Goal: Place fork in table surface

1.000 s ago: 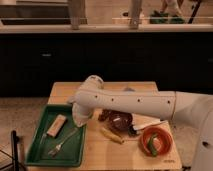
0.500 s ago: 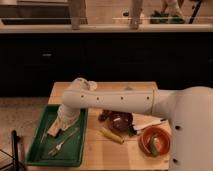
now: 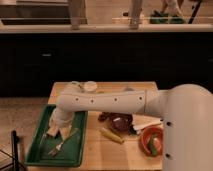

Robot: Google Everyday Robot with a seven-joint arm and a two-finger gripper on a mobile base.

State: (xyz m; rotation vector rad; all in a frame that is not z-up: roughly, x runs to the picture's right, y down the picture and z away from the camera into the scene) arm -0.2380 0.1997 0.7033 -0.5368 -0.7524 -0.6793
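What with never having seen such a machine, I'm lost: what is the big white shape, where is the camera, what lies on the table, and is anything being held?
The white shape is a robot's single arm. It reaches from the robot's body on the right across a wooden table. There is only one picture of this moment. It looks down on the table from above, and where the camera is mounted is not known. The arm ends in a gripper, which hangs low over a green tray on the left. A metal fork lies in that tray, close by the gripper. Whether anything is held cannot be seen. On the table itself are a yellow stick-shaped object, a dark bowl and an orange bowl.
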